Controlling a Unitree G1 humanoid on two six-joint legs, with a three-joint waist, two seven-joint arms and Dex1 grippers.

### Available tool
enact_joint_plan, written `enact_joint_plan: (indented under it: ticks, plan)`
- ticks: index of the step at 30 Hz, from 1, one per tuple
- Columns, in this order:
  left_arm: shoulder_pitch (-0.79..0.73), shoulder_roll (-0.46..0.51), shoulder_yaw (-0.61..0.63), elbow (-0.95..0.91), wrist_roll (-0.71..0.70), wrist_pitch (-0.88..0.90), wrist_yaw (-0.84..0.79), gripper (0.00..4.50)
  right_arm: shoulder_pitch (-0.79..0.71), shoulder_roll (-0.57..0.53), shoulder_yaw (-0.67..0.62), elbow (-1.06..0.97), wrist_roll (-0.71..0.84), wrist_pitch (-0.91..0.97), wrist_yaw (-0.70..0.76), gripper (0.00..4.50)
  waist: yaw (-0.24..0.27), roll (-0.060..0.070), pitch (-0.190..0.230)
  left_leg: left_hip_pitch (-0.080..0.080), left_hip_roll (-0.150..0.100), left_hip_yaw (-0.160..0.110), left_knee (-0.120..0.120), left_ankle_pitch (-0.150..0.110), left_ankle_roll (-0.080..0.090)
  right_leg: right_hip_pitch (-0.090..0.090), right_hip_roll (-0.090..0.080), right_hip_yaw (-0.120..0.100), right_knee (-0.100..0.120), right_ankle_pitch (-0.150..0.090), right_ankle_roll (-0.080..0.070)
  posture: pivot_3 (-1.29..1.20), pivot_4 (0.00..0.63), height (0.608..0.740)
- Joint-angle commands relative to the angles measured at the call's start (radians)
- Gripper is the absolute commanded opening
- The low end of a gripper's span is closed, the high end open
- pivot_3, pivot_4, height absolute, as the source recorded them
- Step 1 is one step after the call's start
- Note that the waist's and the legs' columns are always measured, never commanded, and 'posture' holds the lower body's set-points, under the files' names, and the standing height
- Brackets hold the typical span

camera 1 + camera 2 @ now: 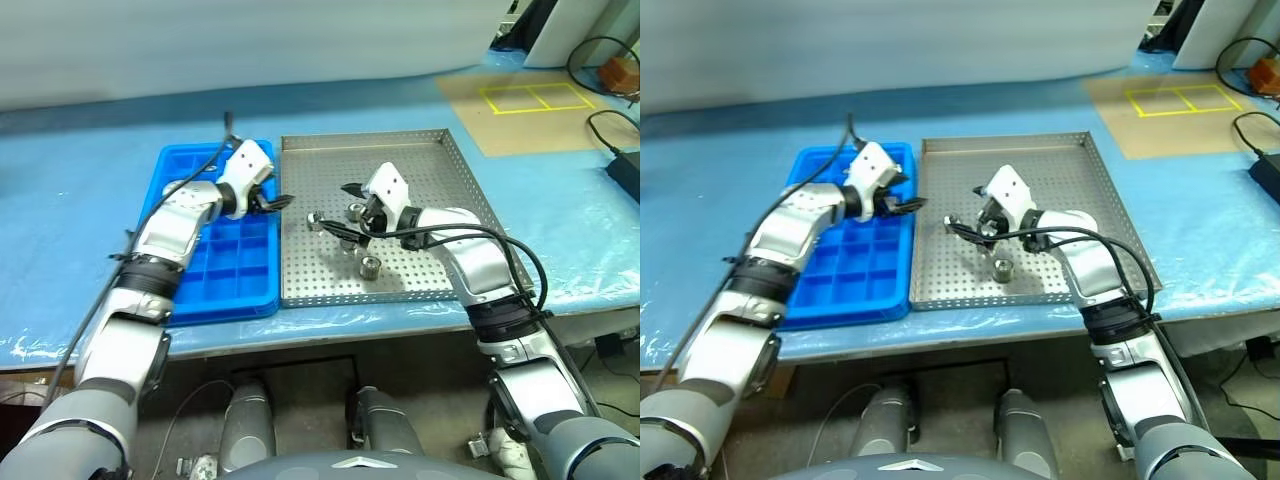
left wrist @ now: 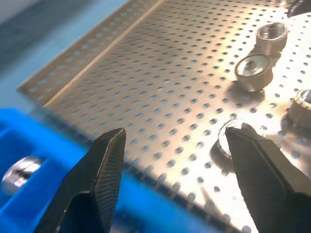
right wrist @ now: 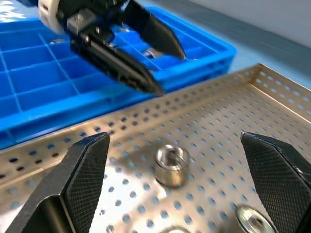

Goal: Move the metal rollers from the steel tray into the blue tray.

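Several metal rollers lie loose on the steel tray [image 1: 420, 160], among them one roller [image 1: 370, 266] near its front and another roller [image 3: 171, 165] between my right gripper's fingers. My right gripper [image 1: 340, 212] hangs open just over the tray's middle, holding nothing. The blue tray [image 1: 215, 270] lies against the steel tray's left rim. My left gripper [image 1: 276, 203] is open and empty over that shared edge, pointing toward the rollers [image 2: 252, 70]. Several rollers sit in cells of the blue tray.
Both trays rest on a table under a light blue cover [image 1: 90, 140]. A brown board with yellow tape squares [image 1: 535, 97] lies at the back right. Black cables and a dark box [image 1: 625, 170] sit at the right edge.
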Motion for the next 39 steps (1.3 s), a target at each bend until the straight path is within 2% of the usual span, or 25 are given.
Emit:
enact_joint_plan:
  ticks: [1, 7, 13, 25, 28, 31, 39]
  plan:
    - [-0.099, -0.053, -0.079, 0.195, 0.082, -0.148, -0.070, 3.43, 0.038, -0.022, -0.050, -0.124, 0.017, 0.038, -0.038, 4.50, -0.011, 0.000, 0.000, 0.000, 0.000, 0.000, 0.000, 0.000, 0.000, 0.000, 0.000, 0.000, 0.000, 0.000, 0.000, -0.29, 0.150, 0.740]
    - [-0.182, -0.102, -0.125, 0.417, 0.164, -0.294, -0.134, 3.43, 0.135, -0.063, -0.063, -0.279, 0.057, 0.125, -0.035, 4.50, -0.036, 0.000, 0.000, 0.001, 0.000, 0.000, 0.000, -0.001, 0.002, 0.001, 0.000, 0.001, -0.002, 0.000, 0.001, -0.35, 0.150, 0.740]
    - [-0.255, -0.149, -0.107, 0.595, 0.212, -0.320, -0.074, 3.43, 0.170, -0.062, -0.082, -0.315, 0.046, 0.149, -0.100, 4.50, -0.043, 0.000, 0.000, 0.006, -0.001, 0.000, 0.002, -0.003, 0.005, 0.008, -0.001, 0.001, -0.004, -0.002, -0.003, -0.39, 0.150, 0.740]
    - [-0.265, -0.168, -0.091, 0.683, 0.269, -0.274, -0.020, 3.43, 0.185, -0.067, -0.067, -0.316, 0.038, 0.142, -0.139, 4.50, -0.045, 0.000, 0.000, 0.010, 0.000, 0.001, 0.003, -0.003, 0.006, 0.011, -0.001, 0.002, -0.004, -0.001, -0.003, -0.39, 0.150, 0.740]
    - [-0.261, -0.171, -0.084, 0.684, 0.270, -0.271, -0.032, 2.85, 0.181, -0.066, -0.063, -0.310, 0.034, 0.140, -0.142, 4.50, -0.046, 0.000, 0.000, 0.011, 0.000, 0.001, 0.002, -0.003, 0.007, 0.012, -0.001, 0.002, -0.004, -0.001, -0.003, -0.39, 0.150, 0.740]
    - [-0.254, -0.171, -0.088, 0.685, 0.288, -0.268, -0.023, 1.86, 0.177, -0.064, -0.060, -0.306, 0.031, 0.138, -0.147, 4.50, -0.045, 0.000, 0.000, 0.011, 0.000, 0.001, 0.002, -0.003, 0.007, 0.012, -0.001, 0.002, -0.004, -0.001, -0.003, -0.39, 0.150, 0.740]
    - [-0.249, -0.160, -0.069, 0.685, 0.291, -0.257, -0.023, 1.77, 0.172, -0.061, -0.052, -0.296, 0.028, 0.129, -0.153, 4.50, -0.045, 0.000, 0.000, 0.011, 0.000, 0.001, 0.001, -0.004, 0.007, 0.013, -0.001, 0.002, -0.006, -0.001, -0.003, -0.38, 0.150, 0.740]
